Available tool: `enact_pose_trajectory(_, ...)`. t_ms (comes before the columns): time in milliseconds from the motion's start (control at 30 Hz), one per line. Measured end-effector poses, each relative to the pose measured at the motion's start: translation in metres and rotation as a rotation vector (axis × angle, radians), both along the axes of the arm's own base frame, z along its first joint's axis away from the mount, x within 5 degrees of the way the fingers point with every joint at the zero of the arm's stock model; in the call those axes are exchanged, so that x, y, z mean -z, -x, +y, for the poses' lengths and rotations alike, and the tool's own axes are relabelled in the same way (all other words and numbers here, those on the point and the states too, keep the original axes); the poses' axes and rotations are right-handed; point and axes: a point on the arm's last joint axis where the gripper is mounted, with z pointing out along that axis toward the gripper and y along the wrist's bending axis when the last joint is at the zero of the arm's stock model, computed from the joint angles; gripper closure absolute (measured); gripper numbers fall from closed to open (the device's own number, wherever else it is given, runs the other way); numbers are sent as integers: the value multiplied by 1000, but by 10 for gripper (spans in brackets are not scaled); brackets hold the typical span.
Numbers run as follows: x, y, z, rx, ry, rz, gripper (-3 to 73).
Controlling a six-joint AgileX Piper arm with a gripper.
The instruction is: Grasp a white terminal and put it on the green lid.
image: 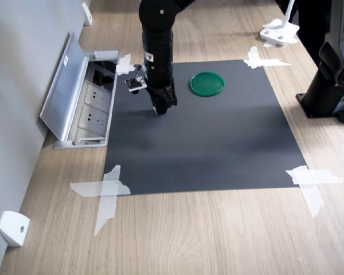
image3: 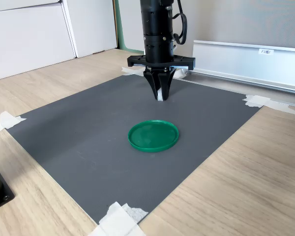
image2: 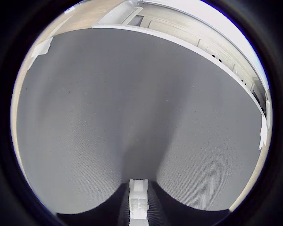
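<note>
Right now I have the wooden tabletop [image: 218, 235] filling most of both exterior views, with the dark grey mat [image: 218, 143] taped down on it by white tape strips [image: 106, 192] at its corners. Along the first exterior view's left edge sits an open metal socket box [image: 83, 100] with its lid tilted up against the wall, and a white wedge-shaped piece [image: 12, 228] rests on the wood near the lower left corner of that view. My black arm [image: 157, 46] comes down almost vertically over the mat, its gripper [image3: 160, 96] pointing straight down, the tips low over the mat; whether they touch it I cannot tell. The green lid [image3: 153, 135] lies flat on the mat, nothing on it, apart from the gripper: to the gripper's right in the first exterior view, and nearer the camera in the second exterior view. The gripper is clenched on the white terminal [image2: 137, 200]; in the wrist view I see the small white block pinched between the two dark fingers [image2: 155, 212], and in the second exterior view a sliver of white shows at the fingertips. So the terminal is held in the jaws, off the lid.
</note>
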Motion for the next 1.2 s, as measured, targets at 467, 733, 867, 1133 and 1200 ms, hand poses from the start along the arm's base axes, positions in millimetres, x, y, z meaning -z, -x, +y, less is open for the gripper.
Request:
enact_pose_trajectory(467, -57, 35, -2, -23, 10, -72, 608)
enact_pose_trajectory(733, -51, 106, -28, 2, 30, 0, 608)
enact_pose_trajectory(867, -50, 140, -49, 32, 53, 12, 608)
enact_pose_trajectory(1133, -52, 171, -91, 117, 89, -29, 608)
enact_pose_trajectory(1200, -50, 169, -97, 123, 90, -49, 608)
